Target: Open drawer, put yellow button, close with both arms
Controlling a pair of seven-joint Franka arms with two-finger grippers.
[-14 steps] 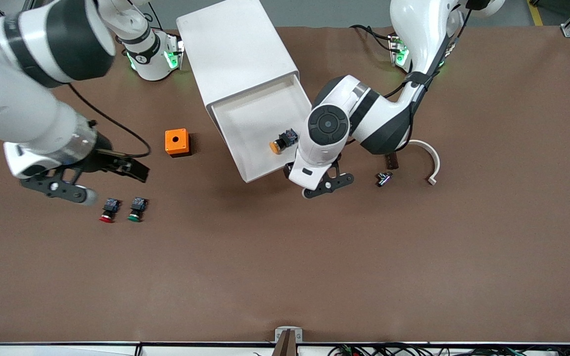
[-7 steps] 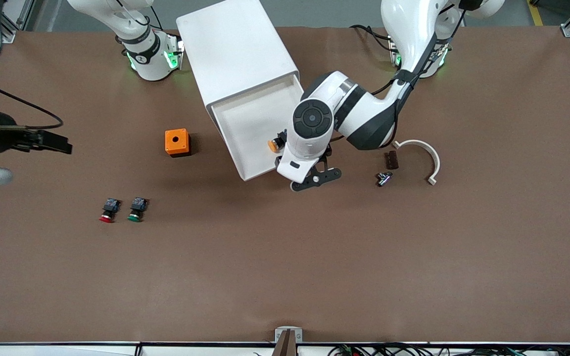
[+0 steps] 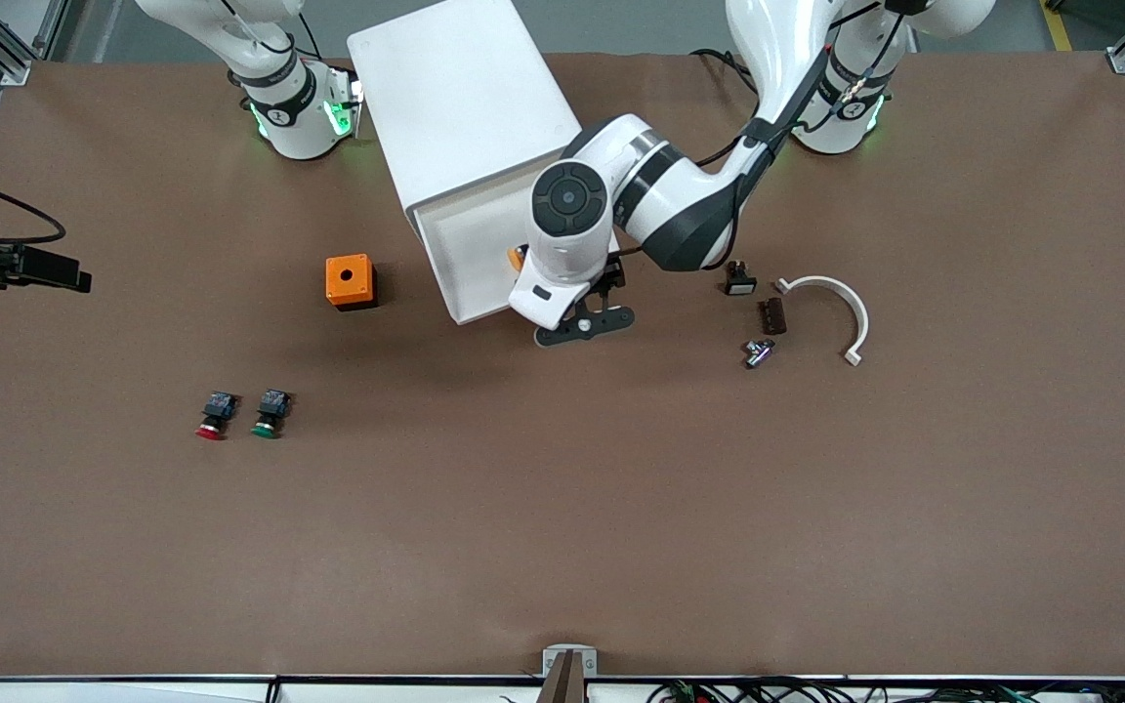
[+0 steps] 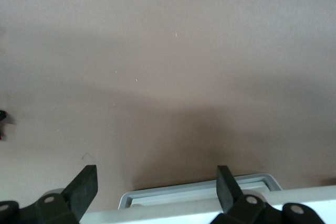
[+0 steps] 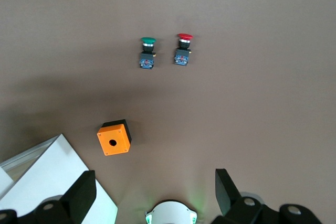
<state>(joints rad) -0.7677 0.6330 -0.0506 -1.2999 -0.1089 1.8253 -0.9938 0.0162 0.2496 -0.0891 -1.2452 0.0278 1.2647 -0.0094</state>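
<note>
Boxy white cabinet (image 3: 455,98) stands between the two arm bases, set at an angle. Its wide shallow white plastic drawer (image 3: 465,254) sticks out toward the front camera, but less than a second ago: it has slid part of the way back in.

Tiny yellow-capped push button (image 3: 516,258) lies inside the drawer, near its front rim. Only a sliver of the cap shows past the left arm's wrist, which now covers nearly half of the tray.

Left gripper (image 3: 582,327) sits low at the drawer's front edge and has travelled toward the cabinet with it. Its fingers (image 4: 86,182) are spread wide and hold nothing; the wrist view shows the drawer's rim lying between them. I cannot confirm actual contact, though the pairing of motion reads as a push.

Right gripper (image 5: 155,182) has lifted up and away to the right arm's end of the brown table (image 3: 621,488), nearly out of the front view. It hangs high, well to the side of the orange box with a round hole (image 3: 349,281), jaws wide, empty. The red-capped button (image 3: 211,415) and green-capped button (image 3: 268,414) lie untouched, nearer the front camera than the box.

Judgement: placing is done and closing is under way, so far by the left arm alone. The drawer is not yet flush.
</note>
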